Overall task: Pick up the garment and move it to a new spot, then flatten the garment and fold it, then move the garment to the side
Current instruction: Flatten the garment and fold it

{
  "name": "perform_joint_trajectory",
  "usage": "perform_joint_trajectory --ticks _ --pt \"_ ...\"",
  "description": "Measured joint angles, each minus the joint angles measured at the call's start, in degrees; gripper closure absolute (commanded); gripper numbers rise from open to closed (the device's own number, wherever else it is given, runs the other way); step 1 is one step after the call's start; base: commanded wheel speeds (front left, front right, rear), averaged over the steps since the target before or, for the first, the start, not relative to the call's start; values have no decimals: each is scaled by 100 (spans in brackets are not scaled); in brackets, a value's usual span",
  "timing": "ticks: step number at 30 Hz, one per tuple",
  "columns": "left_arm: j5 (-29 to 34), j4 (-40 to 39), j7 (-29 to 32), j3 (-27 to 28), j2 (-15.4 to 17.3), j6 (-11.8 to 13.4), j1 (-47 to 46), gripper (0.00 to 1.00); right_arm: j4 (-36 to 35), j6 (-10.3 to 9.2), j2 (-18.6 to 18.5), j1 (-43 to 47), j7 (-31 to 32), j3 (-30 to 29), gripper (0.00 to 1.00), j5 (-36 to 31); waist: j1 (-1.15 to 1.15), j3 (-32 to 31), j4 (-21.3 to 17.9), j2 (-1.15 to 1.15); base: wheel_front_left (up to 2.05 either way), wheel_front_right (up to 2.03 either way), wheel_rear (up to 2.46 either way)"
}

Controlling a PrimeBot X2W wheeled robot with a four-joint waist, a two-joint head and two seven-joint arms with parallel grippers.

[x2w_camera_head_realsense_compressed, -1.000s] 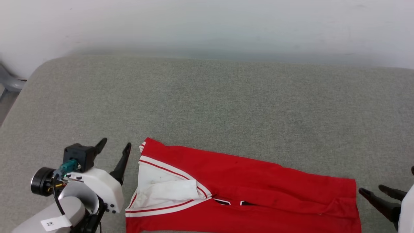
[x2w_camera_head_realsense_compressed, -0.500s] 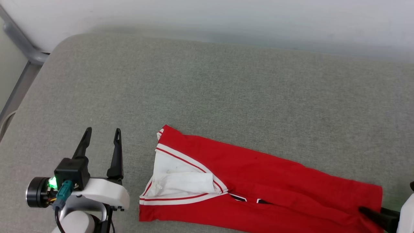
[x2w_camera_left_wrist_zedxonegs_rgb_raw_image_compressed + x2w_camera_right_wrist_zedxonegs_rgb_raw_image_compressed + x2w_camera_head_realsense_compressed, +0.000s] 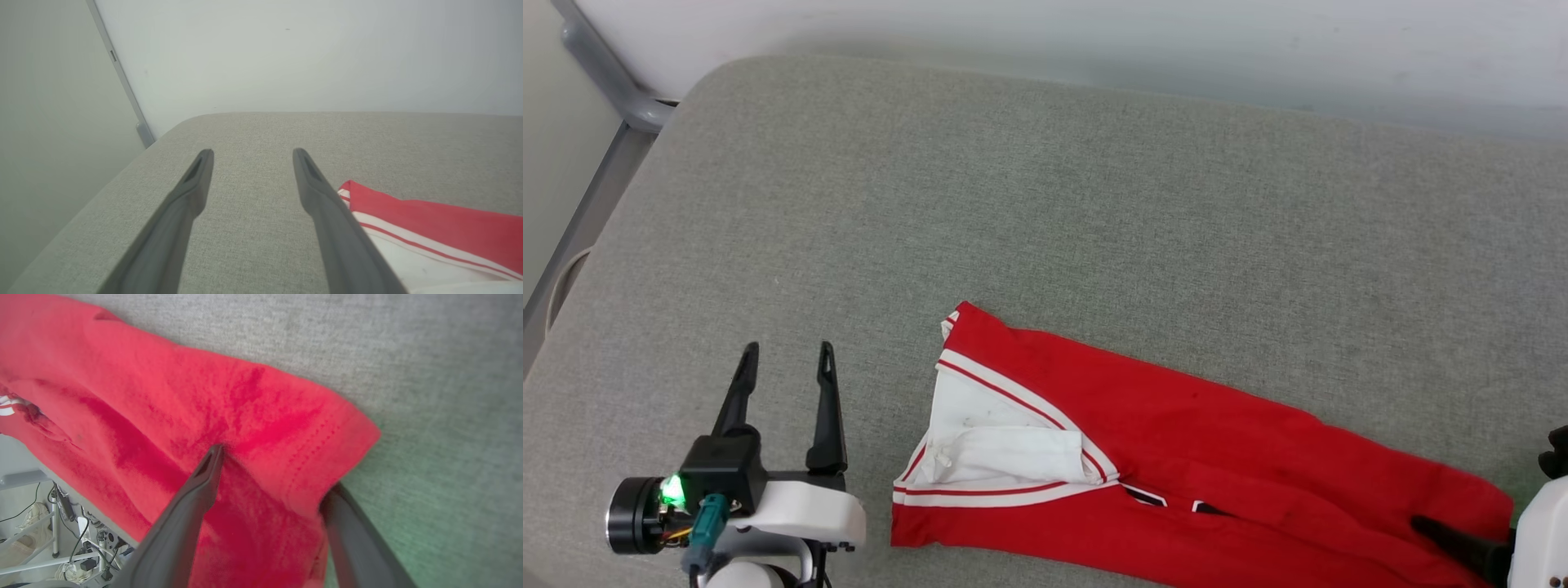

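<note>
The left hand point(image 3: 788, 347) is spread wide beside the jersey point(image 3: 1217, 441). The right hand point(image 3: 273, 470) straddles its hem, fingers apart.

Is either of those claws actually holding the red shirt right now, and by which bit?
Nothing is clamped yet. The right gripper straddles a hem corner of the garment with jaws apart; the left gripper is open beside it, holding nothing.

grey cushion point(image 3: 1045, 204) | white wall point(image 3: 1094, 49) behind | grey rail point(image 3: 605, 72) left
</note>
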Motion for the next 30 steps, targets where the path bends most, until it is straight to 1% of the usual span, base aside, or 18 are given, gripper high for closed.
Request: perform_joint_trajectory --ticks 1,2,3,4,5,7,10,14,18,24,27,30 --pt "73 11 0 69 -88 -73 23 0 7 -1 -34 -12 0 46 0 22 0 9 9 0 0 0 0" --pt "197 23 0 99 -133 -147 43 0 4 -2 -70 -18 -2 80 48 48 0 17 16 0 0 0 0" --pt "303 44 0 152 -174 -216 60 0 3 -2 -99 -20 -23 104 75 62 0 27 21 0 0 0 0" --pt "367 56 0 214 -250 -270 70 0 2 -2 -121 -20 -52 129 100 73 0 34 24 0 0 0 0" --pt "561 71 0 377 -431 -428 89 0 -3 0 -159 -31 -180 191 100 136 0 40 4 0 0 0 0" --pt "670 75 0 474 -519 -527 125 0 -23 5 -130 -32 -260 240 100 204 0 24 -16 0 0 0 0" --pt "818 100 0 588 -648 -673 204 0 -21 19 -181 -52 -388 208 100 241 0 -12 -54 0 0 0 0" --pt "1004 97 0 705 -767 -833 207 0 10 20 -332 -165 -523 66 100 278 0 -67 -84 0 0 0 0" --pt "1151 88 0 776 -834 -951 242 0 135 19 -561 -322 -583 -138 100 243 1 -114 -98 0 0 0 0" --pt "1299 98 0 834 -920 -1080 287 0 555 19 -853 -570 -503 -388 100 -64 1 -152 -106 0 0 0 0" --pt "1354 121 0 853 -942 -1126 302 0 767 18 -875 -649 -388 -448 100 -229 1 -186 -109 0 0 0 0" --pt "1439 146 0 851 -953 -1146 345 0 742 16 -753 -659 -312 -504 100 -282 1 -257 -120 0 0 0 0"
